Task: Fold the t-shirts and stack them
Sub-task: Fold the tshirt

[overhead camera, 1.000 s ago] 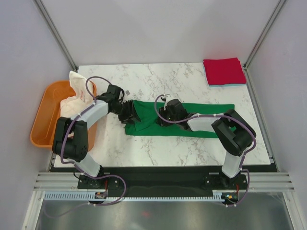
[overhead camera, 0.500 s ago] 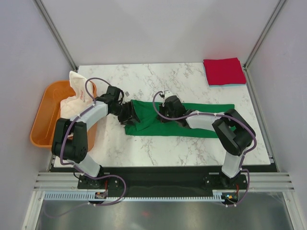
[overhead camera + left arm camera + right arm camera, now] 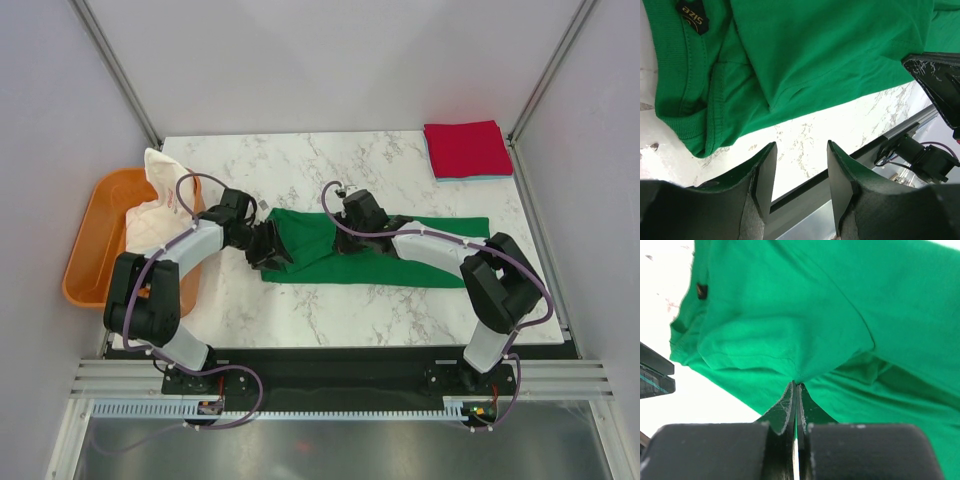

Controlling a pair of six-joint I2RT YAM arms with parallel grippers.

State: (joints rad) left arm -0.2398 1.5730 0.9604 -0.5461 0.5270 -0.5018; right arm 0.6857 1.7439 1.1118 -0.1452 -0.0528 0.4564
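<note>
The bright green t-shirt (image 3: 430,250) lies in a long strip across the middle of the marble table. My right gripper (image 3: 342,228) is shut on a pinch of its cloth (image 3: 796,377) and holds that fold raised above the rest of the shirt (image 3: 790,305). My left gripper (image 3: 268,245) is open and empty at the shirt's left end, beside the collar and size label (image 3: 692,10). A folded red t-shirt (image 3: 465,148) lies at the back right on a pale blue one (image 3: 480,178). The white t-shirt with red print (image 3: 160,190) hangs over the tub.
The orange plastic tub (image 3: 85,250) stands off the table's left edge. The table's near edge and black rail (image 3: 805,190) run well clear of my left fingers. The right gripper's body (image 3: 940,80) is close on the left wrist view's right side.
My right gripper has moved up with the pinched green cloth, raising the shirt's left part. My left gripper has shifted slightly nearer and stays open.
</note>
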